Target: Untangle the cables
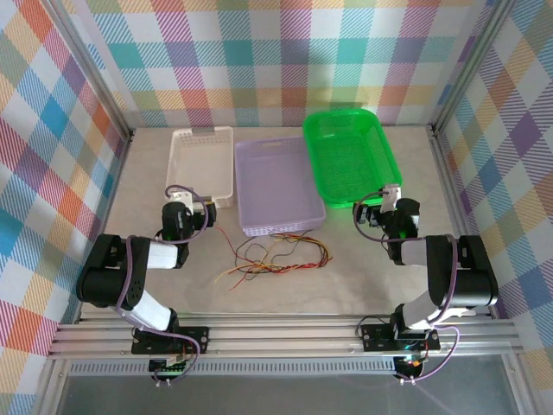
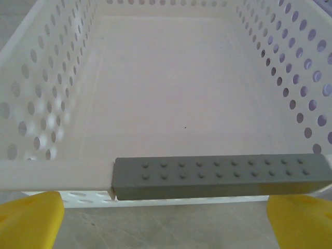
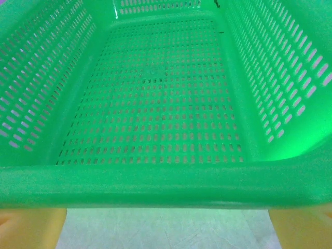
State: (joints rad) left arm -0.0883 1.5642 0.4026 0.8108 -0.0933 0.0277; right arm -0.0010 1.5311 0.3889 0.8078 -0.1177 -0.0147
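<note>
Cables [image 1: 278, 258] lie in one loose tangle on the surface [image 1: 371, 277], lower centre of the top view, just below the purple basket [image 1: 278, 186]. Red, black and yellow-orange strands cross each other, loops to the right, ends fanning left. Nothing touches them.

Left gripper [image 1: 181, 201] sits at the near rim of the white basket [image 1: 175, 156], left of the tangle. In its wrist view the yellow fingers [image 2: 28, 220] sit in the two bottom corners, spread wide and empty, with the grey rim strip [image 2: 223, 176] ahead. Right gripper [image 1: 390, 199] is at the near rim of the green basket [image 1: 350, 156], right of the tangle. Its fingers [image 3: 31, 228] are also parted, holding nothing.

Step in hand, as I read it: reach in and take a first strand. Best bet — come inward and low, and go for a free end at the outer edge of the bundle, not the crossed middle. Pinch one colour only, then draw it out slowly so the rest don't drag along. The strands are hair-thin, so the fingertips need to close right down at the surface.
</note>
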